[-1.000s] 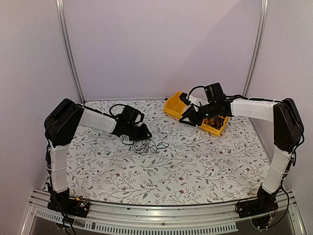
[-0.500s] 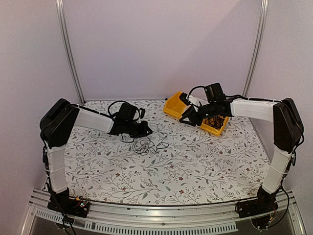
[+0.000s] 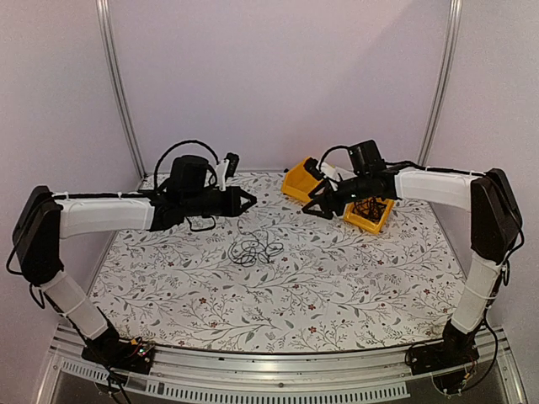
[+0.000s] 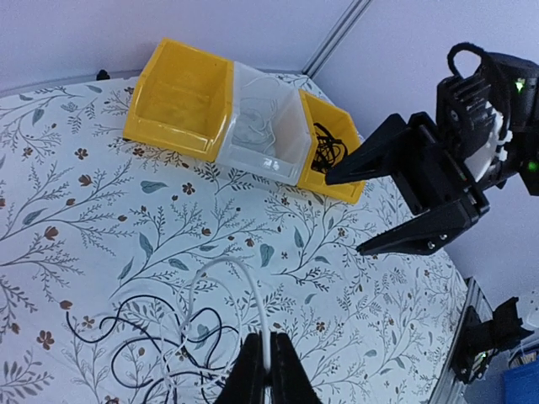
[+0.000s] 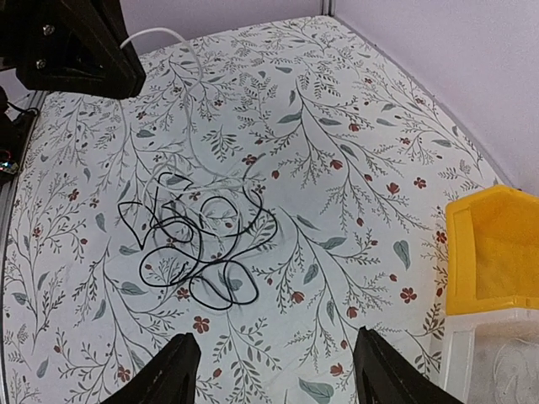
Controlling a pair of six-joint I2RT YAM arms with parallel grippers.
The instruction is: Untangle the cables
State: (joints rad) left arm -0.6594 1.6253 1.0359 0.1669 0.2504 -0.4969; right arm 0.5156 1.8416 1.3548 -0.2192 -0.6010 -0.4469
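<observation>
Cables [image 3: 253, 249] lie tangled; left jaws pinch a white cable [image 4: 227, 258], right jaws open.

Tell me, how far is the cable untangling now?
Done: black wires already lie in one yellow bin. In hand: the left gripper is shut on a white cable leading from the clump. Left: that clump is tangled on the table; the right gripper is open, empty.

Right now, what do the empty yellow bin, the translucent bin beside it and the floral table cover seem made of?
Empty yellow rectangular bin: likely moulded plastic, uniform colour, smooth faint-sheen walls. Translucent middle bin: likely frosted plastic, light passes through its walls. Floral-printed table cover: matte printed cloth or sheet; the pictures leave it open.
</observation>
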